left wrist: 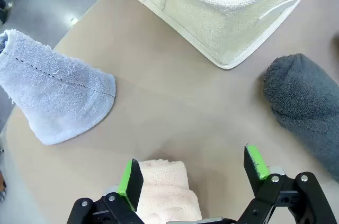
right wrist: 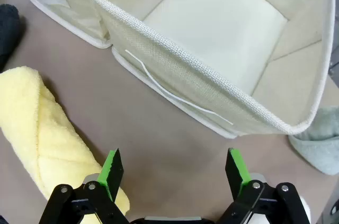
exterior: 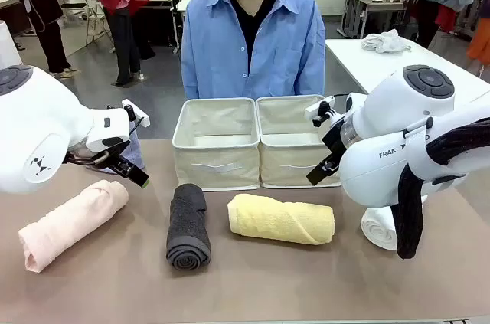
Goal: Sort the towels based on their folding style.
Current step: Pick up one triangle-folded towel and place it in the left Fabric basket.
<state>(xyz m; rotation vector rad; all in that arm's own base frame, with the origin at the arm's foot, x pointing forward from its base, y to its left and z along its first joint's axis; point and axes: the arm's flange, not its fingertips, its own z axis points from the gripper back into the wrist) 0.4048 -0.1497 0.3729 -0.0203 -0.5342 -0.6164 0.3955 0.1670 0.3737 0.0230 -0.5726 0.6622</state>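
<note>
Nearest me lie four fluffy terry rolls: pink towel [exterior: 73, 220] at 8 o'clock, dark grey towel [exterior: 188, 224], yellow towel [exterior: 281, 218] and white towel [exterior: 379, 228] at 4 (half hidden). The left gripper [left wrist: 192, 170] and right gripper [right wrist: 174, 164] have their fingers spread, empty. The lavender cone [left wrist: 53, 94] is at 10, the grey-green cone [right wrist: 318, 139] at 2, flanking the bins [exterior: 217, 142] at 12.

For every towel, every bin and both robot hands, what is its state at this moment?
Left bin, empty as far as seen.
Right bin, empty.
Pink towel, rolled, lying flat.
Dark grey towel, rolled, lying flat.
Yellow towel, rolled, lying flat.
White towel, rolled, partly hidden.
Lavender-blue towel, cone-shaped.
Grey-green towel, beside Right bin, shape unclear.
Left hand, open, holding nothing.
Right hand, open, holding nothing.
</note>
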